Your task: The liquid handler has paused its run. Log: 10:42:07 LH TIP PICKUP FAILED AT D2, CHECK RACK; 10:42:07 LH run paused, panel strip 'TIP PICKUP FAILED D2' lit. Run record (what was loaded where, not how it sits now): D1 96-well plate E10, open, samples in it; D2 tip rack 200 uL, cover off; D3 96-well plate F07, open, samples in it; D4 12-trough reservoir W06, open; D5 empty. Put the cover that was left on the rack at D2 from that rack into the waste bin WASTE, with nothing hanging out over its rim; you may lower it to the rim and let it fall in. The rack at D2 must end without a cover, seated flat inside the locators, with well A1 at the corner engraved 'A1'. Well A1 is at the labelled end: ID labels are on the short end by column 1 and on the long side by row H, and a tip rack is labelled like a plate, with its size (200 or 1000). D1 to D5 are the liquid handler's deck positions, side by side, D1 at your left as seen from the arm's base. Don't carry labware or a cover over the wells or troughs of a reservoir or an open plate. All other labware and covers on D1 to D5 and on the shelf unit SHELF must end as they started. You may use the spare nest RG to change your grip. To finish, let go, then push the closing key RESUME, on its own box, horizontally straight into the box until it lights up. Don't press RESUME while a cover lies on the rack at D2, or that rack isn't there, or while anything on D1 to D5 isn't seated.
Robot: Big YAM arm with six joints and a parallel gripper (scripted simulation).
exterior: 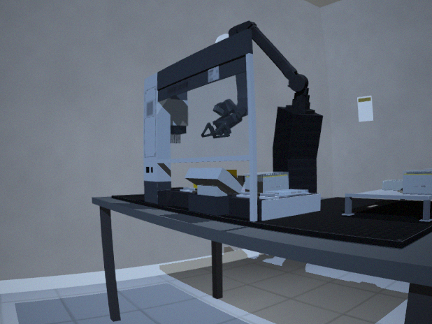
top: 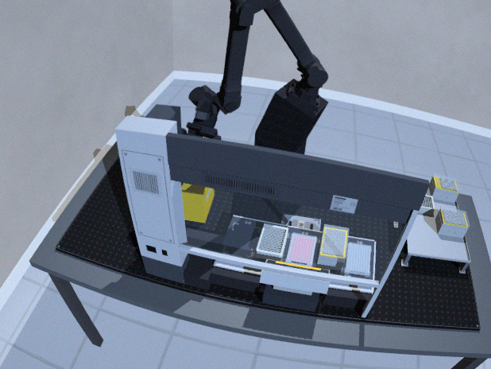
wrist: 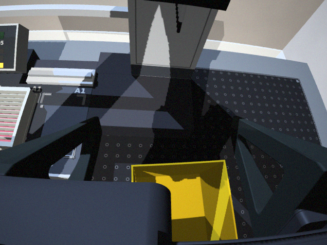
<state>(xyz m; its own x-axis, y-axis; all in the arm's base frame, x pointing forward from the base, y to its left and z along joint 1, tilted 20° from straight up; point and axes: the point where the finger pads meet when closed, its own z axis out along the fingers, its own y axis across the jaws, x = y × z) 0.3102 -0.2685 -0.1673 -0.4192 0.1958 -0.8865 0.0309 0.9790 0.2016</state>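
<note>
My gripper (wrist: pixel 165 123) is open and empty; both fingers frame the yellow waste bin (wrist: pixel 190 197) just below. In the exterior view the gripper (exterior: pixel 210 132) hangs high inside the handler frame. In the bin I see only yellow walls and shadow. The bin also shows in the top view (top: pixel 197 203) behind the handler's tower. The tip rack at D2 (top: pixel 334 243) stands on the deck with a yellow frame around its top; I cannot tell whether a cover lies on it. The wrist view shows the empty position D5 (wrist: pixel 65 115), its corner engraved 'A1' (wrist: pixel 80 90).
On the deck a pale plate (top: pixel 359 259), a pink plate (top: pixel 302 248) and the reservoir (top: pixel 272 239) flank the rack. The reservoir's edge (wrist: pixel 11 115) is at the wrist view's left. The dark pipetting head (wrist: pixel 169 31) hangs ahead. The shelf (top: pixel 437 242) holds two tip racks (top: pixel 452 223).
</note>
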